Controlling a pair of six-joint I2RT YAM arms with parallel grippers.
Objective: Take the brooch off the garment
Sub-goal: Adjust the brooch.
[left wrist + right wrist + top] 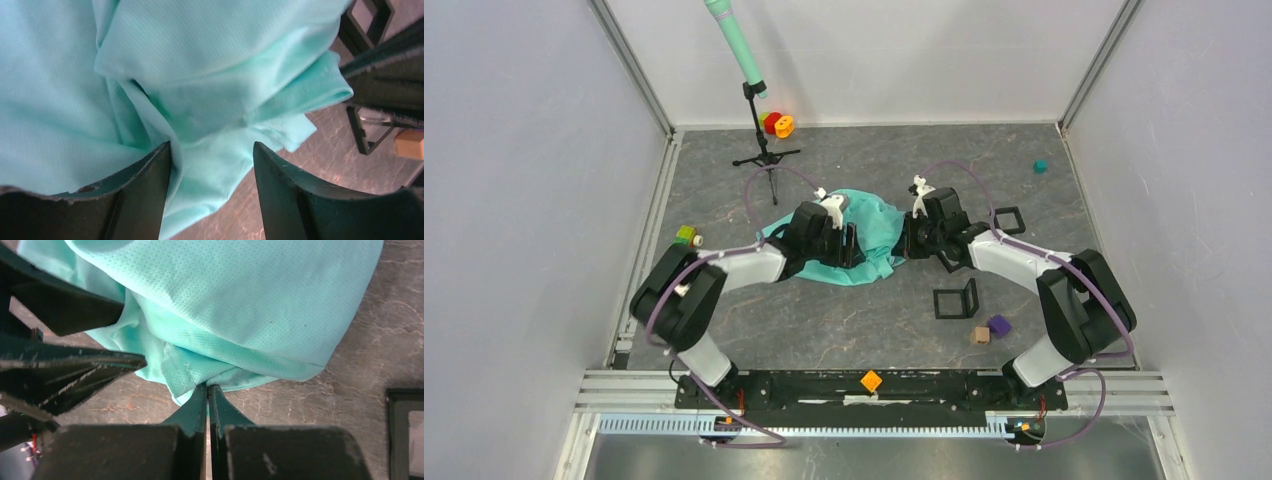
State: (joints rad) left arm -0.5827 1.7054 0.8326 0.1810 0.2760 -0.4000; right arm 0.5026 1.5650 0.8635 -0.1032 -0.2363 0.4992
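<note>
The garment [869,222] is a crumpled turquoise T-shirt lying mid-table between both arms. My left gripper [212,150] is open and astride a fold of the cloth [200,75], which lies loose between its fingers. My right gripper [208,386] is shut, pinching a hem edge of the garment [240,300] at its fingertips. In the top view the left gripper [849,245] sits over the shirt's middle, and the right gripper [906,240] is at its right edge. The two grippers are close, almost facing each other. The brooch is hidden in every view.
Two black square frames [956,298] [1009,218] stand right of the shirt, with a purple cube [999,324] and a wooden cube [980,335] nearer. A microphone stand [759,130] rises at the back left. A small green block [686,235] lies at the left wall.
</note>
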